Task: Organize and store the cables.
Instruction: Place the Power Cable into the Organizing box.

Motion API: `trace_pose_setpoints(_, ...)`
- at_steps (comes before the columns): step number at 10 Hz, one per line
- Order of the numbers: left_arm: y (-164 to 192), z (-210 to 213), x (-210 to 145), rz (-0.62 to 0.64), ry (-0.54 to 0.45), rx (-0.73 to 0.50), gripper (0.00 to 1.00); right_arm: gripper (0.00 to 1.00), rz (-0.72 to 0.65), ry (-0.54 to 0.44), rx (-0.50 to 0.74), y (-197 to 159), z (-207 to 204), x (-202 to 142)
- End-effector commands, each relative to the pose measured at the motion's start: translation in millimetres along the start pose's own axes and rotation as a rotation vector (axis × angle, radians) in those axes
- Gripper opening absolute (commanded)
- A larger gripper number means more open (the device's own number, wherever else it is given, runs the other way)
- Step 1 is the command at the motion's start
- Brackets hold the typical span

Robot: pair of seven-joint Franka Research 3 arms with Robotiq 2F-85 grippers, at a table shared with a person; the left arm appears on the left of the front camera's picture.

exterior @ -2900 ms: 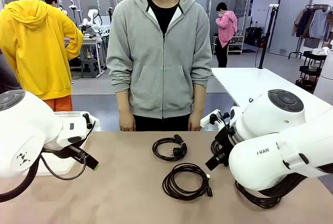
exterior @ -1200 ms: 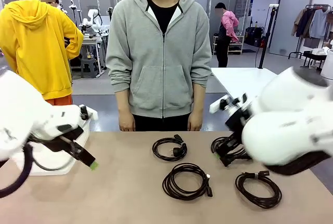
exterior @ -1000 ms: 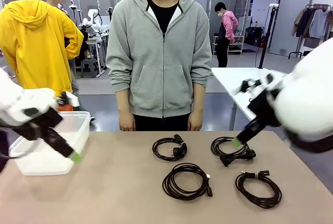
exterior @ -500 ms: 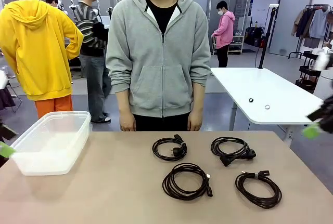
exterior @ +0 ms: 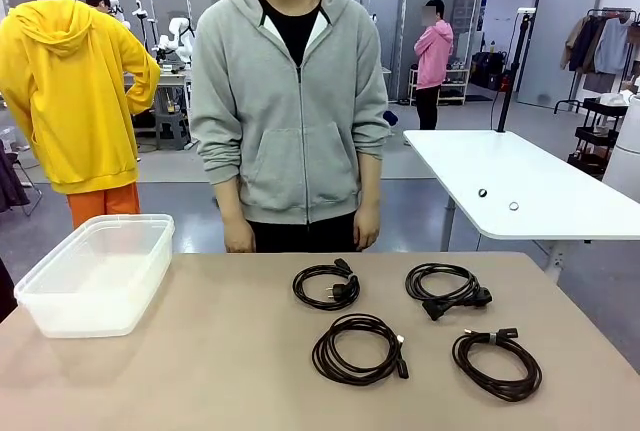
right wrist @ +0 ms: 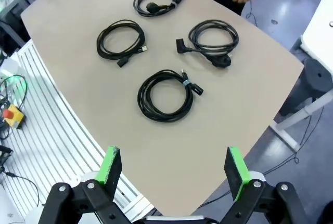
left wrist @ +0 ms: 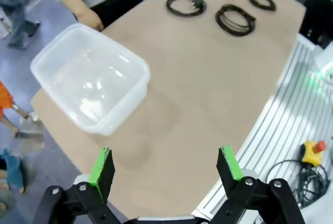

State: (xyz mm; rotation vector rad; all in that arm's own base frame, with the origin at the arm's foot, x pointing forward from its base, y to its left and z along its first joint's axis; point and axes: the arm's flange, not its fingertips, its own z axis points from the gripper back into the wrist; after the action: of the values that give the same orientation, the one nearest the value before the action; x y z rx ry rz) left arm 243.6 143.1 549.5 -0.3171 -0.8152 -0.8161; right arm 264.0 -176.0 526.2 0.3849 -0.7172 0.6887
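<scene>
My left fingers (left wrist: pixel 102 168) stand wide apart above the desk (left wrist: pixel 208 78) edge, holding and touching nothing; right fingers (right wrist: pixel 110 167) likewise, high up, short of the four cables (exterior: pixel 359 348); these lie coiled on the desk, apart from one another, well clear of the bin (exterior: pixel 95 271); the left wrist view crops the farthest coil.

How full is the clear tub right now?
The tub is empty: its bottom is bare, and all four cables lie coiled on the table.
</scene>
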Motion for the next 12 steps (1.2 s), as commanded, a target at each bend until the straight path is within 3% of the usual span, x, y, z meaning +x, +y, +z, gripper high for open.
trace_pose_setpoints(1,-23.5,-34.9,-13.2,0.019,-0.014,-0.003,1.0,1.0,0.014,-0.037,0.034,-0.5,-14.0,2.0)
trace_pose_setpoints(2,0.0,0.0,0.0,0.0,0.0,0.0,1.0,1.0,0.0,0.0,0.0,0.0,0.0,0.0)
trace_pose_setpoints(12,0.0,0.0,0.0,0.0,0.0,0.0,1.0,1.0,0.0,0.0,0.0,0.0,0.0,0.0)
